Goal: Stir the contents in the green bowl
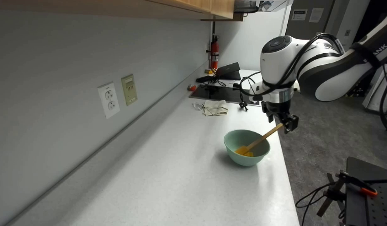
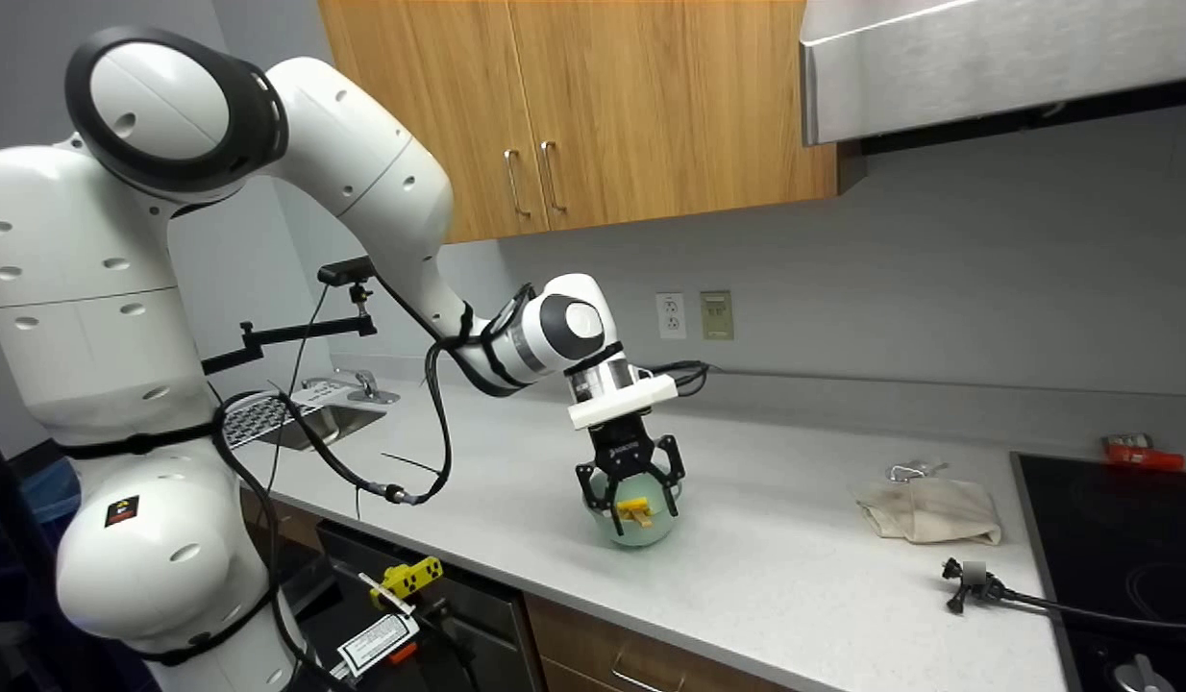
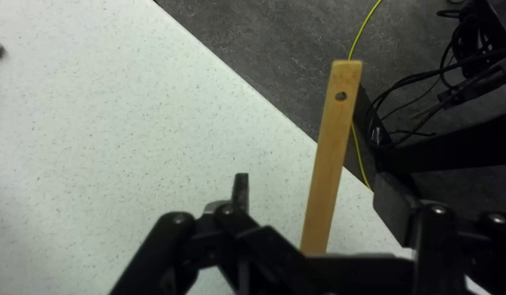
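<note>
The green bowl [image 1: 246, 160] stands upright on the counter near its edge; an exterior view shows it partly behind the fingers [image 2: 641, 536]. The contents [image 1: 249, 154], a small yellow-orange mass, lie at its bottom. A wooden stirring stick [image 1: 265, 137] with an orange head rests in the bowl, head down, its handle leaning over the rim. My gripper [image 1: 282, 121] is at the handle's upper end. In the wrist view the gripper [image 3: 317, 197] is open, with the stick's handle [image 3: 329, 155] between its fingers, apart from both. The bowl is out of the wrist view.
A folded cloth [image 1: 215, 108] lies on the counter before the black cooktop [image 2: 1122, 538]. A small black clamp with a cable [image 2: 973, 581] lies near it. The counter edge drops to the floor close to the bowl. A wall and a wooden cabinet [image 2: 641, 106] stand behind.
</note>
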You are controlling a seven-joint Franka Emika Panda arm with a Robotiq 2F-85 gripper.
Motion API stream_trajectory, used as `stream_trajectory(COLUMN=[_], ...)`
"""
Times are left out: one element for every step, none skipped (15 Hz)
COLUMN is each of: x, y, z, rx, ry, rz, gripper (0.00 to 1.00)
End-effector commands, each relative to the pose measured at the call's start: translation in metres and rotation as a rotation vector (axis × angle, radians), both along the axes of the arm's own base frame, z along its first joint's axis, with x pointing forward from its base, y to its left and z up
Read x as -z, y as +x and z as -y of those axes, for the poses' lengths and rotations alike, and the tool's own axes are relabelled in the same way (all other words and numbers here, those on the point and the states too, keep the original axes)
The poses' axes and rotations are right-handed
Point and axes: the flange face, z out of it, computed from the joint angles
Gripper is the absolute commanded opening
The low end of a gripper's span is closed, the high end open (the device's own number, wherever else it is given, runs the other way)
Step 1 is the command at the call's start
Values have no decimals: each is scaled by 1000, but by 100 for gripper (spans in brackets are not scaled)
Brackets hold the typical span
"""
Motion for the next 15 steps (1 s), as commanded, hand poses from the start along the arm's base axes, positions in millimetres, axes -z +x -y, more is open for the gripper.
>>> stream_trajectory(x=[2,3,3,4,4,5,5,4,4,2,0,-4,-8,-15,-20], y=[2,2,2,2,2,2,2,3,4,5,6,8,10,14,18], z=[1,1,2,2,2,3,3,4,5,6,6,7,7,5,4], rx=[8,11,13,10,13,17,18,22,27,29,30,30,32,34,32], ry=[-45,-46,-50,-55,-58,-60,-64,-74,-84,-92,-98,-107,-111,-115,-119], rz=[-1,-2,-2,3,4,4,7,15,20,28,39,60,73,101,122], gripper=[49,42,33,27,18,11,4,0,2,4,4,4,4,4,4])
